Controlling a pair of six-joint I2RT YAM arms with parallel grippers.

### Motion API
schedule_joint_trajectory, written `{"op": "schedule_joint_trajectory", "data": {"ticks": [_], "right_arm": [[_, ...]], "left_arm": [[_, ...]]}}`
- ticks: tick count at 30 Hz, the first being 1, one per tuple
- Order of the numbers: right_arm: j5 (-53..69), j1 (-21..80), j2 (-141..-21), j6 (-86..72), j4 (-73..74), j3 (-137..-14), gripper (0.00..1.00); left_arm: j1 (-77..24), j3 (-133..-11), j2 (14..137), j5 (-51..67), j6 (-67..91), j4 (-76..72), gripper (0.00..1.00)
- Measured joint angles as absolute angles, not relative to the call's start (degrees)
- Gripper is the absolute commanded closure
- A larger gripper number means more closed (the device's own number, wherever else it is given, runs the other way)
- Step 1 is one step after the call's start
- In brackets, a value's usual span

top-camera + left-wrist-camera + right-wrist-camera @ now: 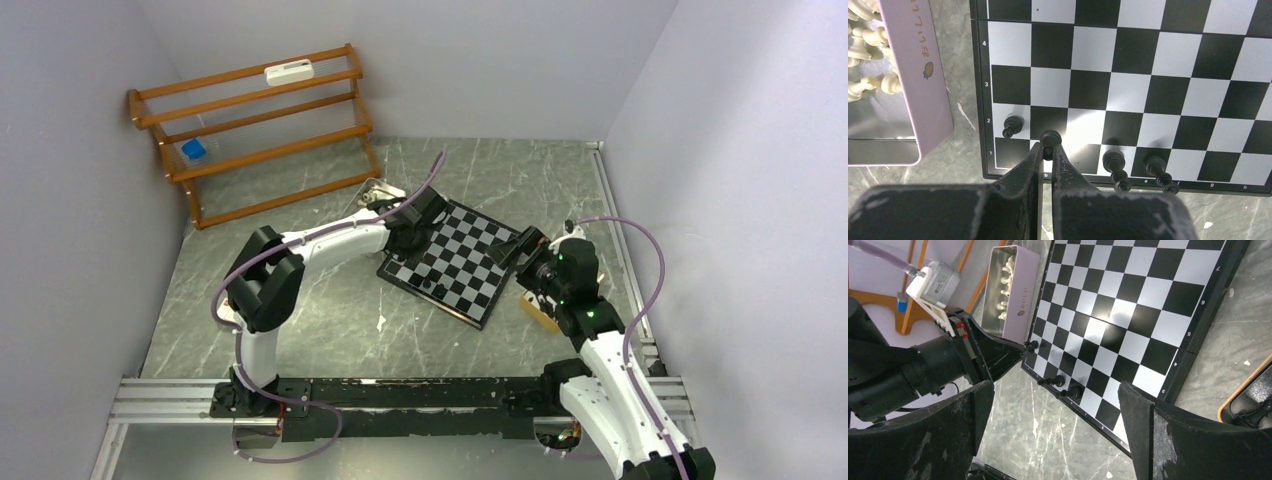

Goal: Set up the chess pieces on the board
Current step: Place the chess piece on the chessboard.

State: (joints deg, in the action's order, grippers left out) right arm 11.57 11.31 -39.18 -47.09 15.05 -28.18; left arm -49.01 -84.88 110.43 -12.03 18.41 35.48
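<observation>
The left arm [320, 243] folds sharply at the elbow above its base and reaches forward and to the right with the wrist tipped down. The left gripper [1048, 150] has its two fingers drawn in almost to touching, pinching a small black piece [1050, 138] between the tips. The right arm [608, 372] rises from its base and leans forward and left, wrist angled downward, with the right gripper [1055, 387] spread wide apart and holding nothing.
</observation>
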Motion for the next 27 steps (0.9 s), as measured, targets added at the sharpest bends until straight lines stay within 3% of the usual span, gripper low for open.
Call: {"op": "schedule_joint_trajectory", "data": {"ticks": [27], "right_arm": [[10.50, 11.31, -37.39, -45.58, 17.12, -29.23, 0.00]], "left_arm": [[-49.32, -84.44, 114.17, -12.36, 17.93, 35.66, 0.95]]}}
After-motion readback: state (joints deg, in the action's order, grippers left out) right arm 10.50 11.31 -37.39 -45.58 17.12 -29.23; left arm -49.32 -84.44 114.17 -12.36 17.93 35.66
